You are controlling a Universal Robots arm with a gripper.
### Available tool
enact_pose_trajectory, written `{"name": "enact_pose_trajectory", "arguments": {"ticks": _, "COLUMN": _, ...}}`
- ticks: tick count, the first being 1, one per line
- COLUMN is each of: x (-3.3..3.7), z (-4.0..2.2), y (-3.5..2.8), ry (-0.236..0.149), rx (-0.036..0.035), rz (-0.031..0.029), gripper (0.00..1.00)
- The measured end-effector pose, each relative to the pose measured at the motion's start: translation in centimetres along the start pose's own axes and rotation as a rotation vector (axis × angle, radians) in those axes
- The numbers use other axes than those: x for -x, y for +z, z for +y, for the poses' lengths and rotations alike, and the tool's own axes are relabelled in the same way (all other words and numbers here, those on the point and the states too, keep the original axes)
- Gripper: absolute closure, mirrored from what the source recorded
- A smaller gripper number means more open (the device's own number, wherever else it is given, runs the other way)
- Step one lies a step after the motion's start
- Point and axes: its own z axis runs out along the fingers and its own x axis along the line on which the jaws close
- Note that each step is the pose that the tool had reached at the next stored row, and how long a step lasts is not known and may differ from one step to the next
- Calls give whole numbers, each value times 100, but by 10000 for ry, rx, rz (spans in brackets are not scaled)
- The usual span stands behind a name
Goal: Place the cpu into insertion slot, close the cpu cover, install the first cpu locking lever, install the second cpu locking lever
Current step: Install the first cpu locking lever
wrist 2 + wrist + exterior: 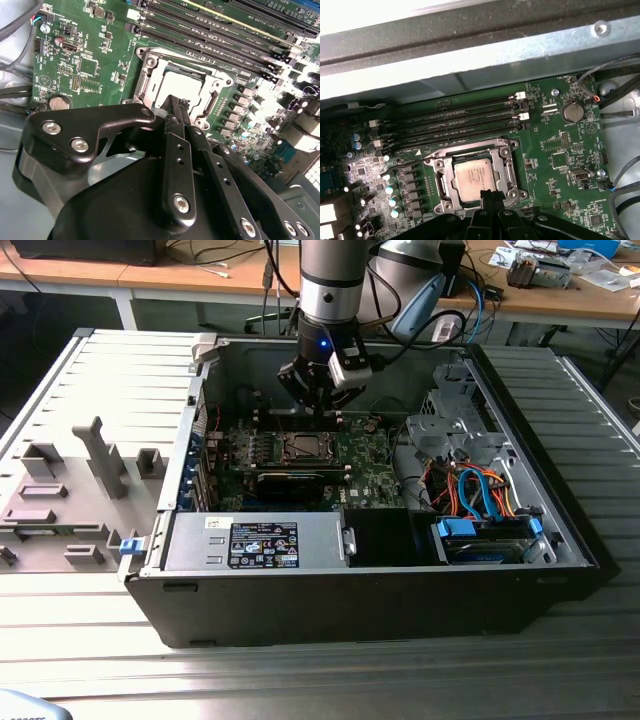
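Layout entry. We find the computer case (380,610) lying open on the table (300,680). The motherboard (370,455) lies on the case floor, toward the exterior view's left. On the board sits the insertion slot (300,447), with the cpu (476,178) lying in it and the cpu cover (436,171) around it. The memory slots (460,125) run between the insertion slot and the case wall (470,55). The gripper (320,408) hangs above the slot's far edge. In the exterior view, the power supply (255,542) lies before the board and the drive bay (485,540) at the right. A fixture plate (120,390) lies outside the case, at that view's left.
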Motion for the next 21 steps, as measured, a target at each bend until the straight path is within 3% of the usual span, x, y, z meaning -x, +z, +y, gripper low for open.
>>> {"name": "enact_pose_trajectory", "arguments": {"ticks": 21, "x": 0, "z": 0, "y": 0, "ry": -681, "rx": -1, "rz": -39, "gripper": 89}}
